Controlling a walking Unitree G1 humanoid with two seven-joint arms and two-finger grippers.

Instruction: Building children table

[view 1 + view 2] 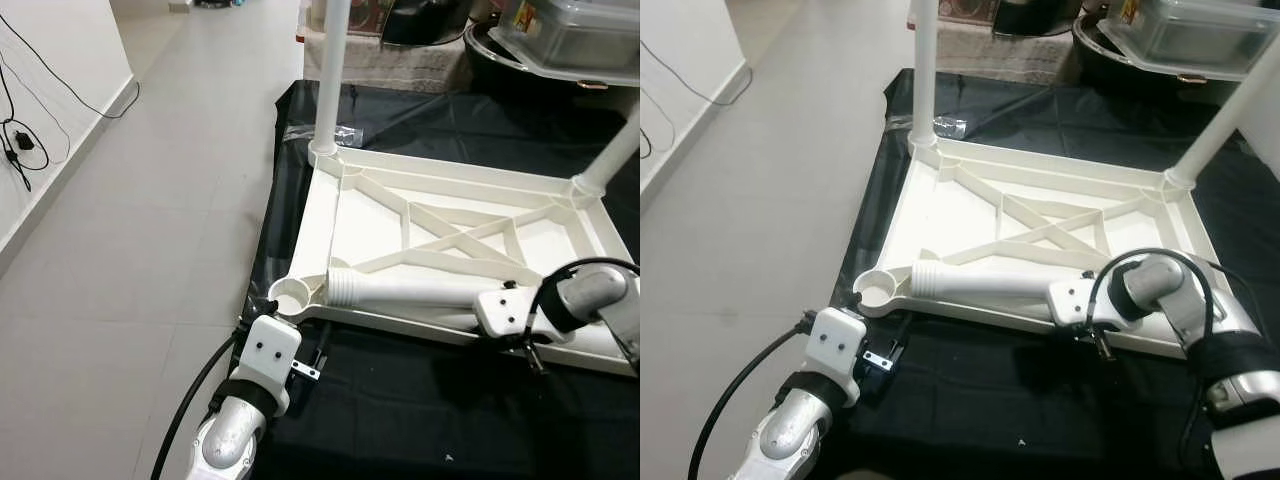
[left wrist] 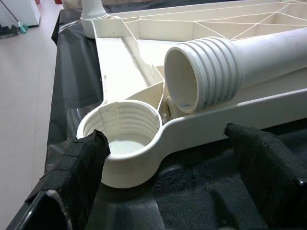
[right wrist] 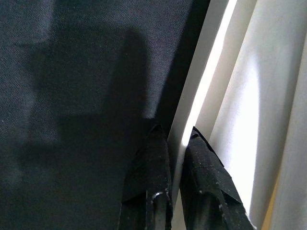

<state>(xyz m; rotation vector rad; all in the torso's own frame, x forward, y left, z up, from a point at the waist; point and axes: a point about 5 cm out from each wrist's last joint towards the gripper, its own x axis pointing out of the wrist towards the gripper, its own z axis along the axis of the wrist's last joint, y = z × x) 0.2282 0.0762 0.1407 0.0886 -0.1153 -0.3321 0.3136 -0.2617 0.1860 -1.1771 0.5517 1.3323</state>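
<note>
A white plastic table [image 1: 330, 215] lies upside down on a black cloth [image 1: 420, 410]. Two white legs stand upright in its far corners, one at the left [image 1: 330, 70] and one at the right [image 1: 615, 160]. A third leg [image 1: 410, 290] lies loose along the near side, its threaded end [image 2: 201, 72] beside the empty threaded socket [image 2: 122, 132] at the near left corner. My left gripper [image 2: 168, 138] is open just in front of that socket, one finger [image 2: 88, 155] against its outer wall. My right gripper [image 3: 175, 132] is shut on the table's thin near rim [image 3: 201, 96], to the right.
Pale tiled floor [image 1: 150, 220] runs along the left of the cloth, with black cables [image 1: 20, 140] by the white wall. At the back right a clear lidded bin [image 1: 575, 30] sits on dark objects. A small plastic bag [image 1: 950, 126] lies by the far left leg.
</note>
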